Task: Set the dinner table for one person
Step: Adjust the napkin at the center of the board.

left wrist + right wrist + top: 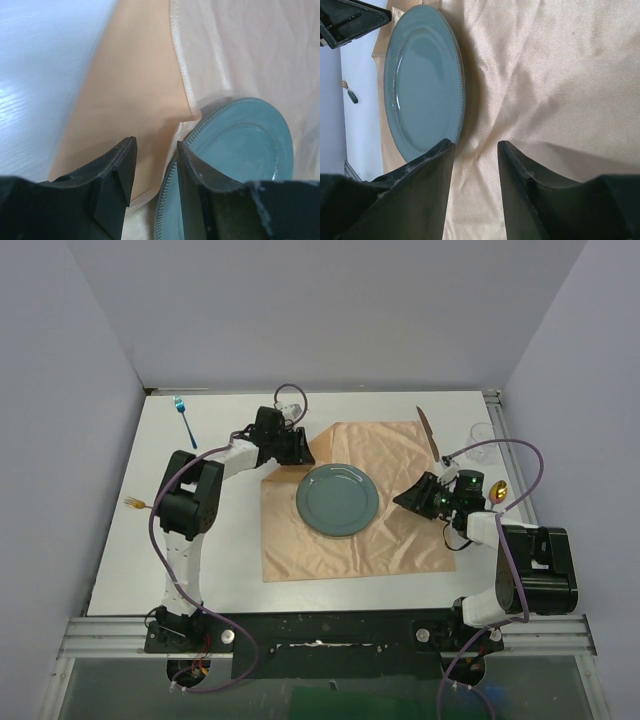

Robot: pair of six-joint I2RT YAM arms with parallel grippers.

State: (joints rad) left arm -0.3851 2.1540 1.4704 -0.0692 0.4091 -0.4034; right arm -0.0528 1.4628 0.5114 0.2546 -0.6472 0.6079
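Observation:
The dinner table (230, 560) is a white tabletop. On it lies a peach cloth (390, 530) with a teal plate (337, 499) on it. My left gripper (300, 447) hangs open over the cloth's far-left corner, which looks folded over. In the left wrist view its jaws (155, 145) straddle the cloth (125, 90) edge beside the plate (240, 145) rim, gripping nothing. My right gripper (405, 498) sits low just right of the plate. It stands open (475, 145) over bare cloth (545, 75), with the plate (420, 75) to its left.
A blue fork (185, 420) lies at the far left and a gold fork (135, 504) at the left edge. A knife (428, 432) rests at the cloth's far-right corner. A clear glass (482, 440) and a gold spoon (499, 492) lie at the right edge.

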